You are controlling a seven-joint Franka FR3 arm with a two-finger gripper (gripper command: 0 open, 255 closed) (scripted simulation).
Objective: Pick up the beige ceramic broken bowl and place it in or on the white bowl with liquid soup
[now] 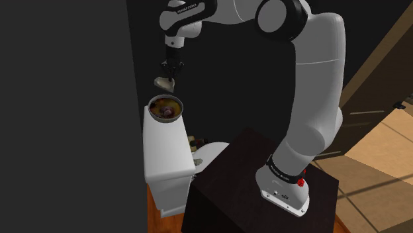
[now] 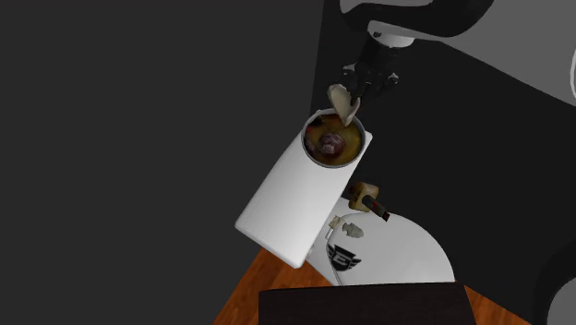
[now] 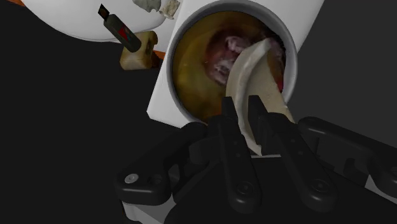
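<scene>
The gripper (image 1: 171,70) is pinching the broken bowl piece (image 3: 251,70) between its 2 black fingers (image 3: 230,127); the jaws are closed on one end of the piece, and the rest sticks out past the tips. In the shoulder view the piece hangs in the upper middle of the frame, just above the soup bowl (image 1: 152,107); it seems not to touch the bowl. In the second exterior view the piece is at the upper right, over the bowl's rim.

The piece is beige, thin and curved like a bit of shell, with a rough broken edge; it looks hard and stiff, so it should not bend. It is likely light, but smooth and easy to let slip; it could chip if it drops hard. Holding it across its thin wall, as now, looks like the best hold.

The soup bowl is round with a pale rim; inside is brown-yellow soup (image 3: 191,70) with pinkish lumps. The soup is wet, so a drop from high up could splash. The bowl stands on a flat white box top (image 2: 295,203), smooth and plain. Below it, in the middle of the second exterior view, a few small brown, dark and pale things lie at a round white surface.
</scene>
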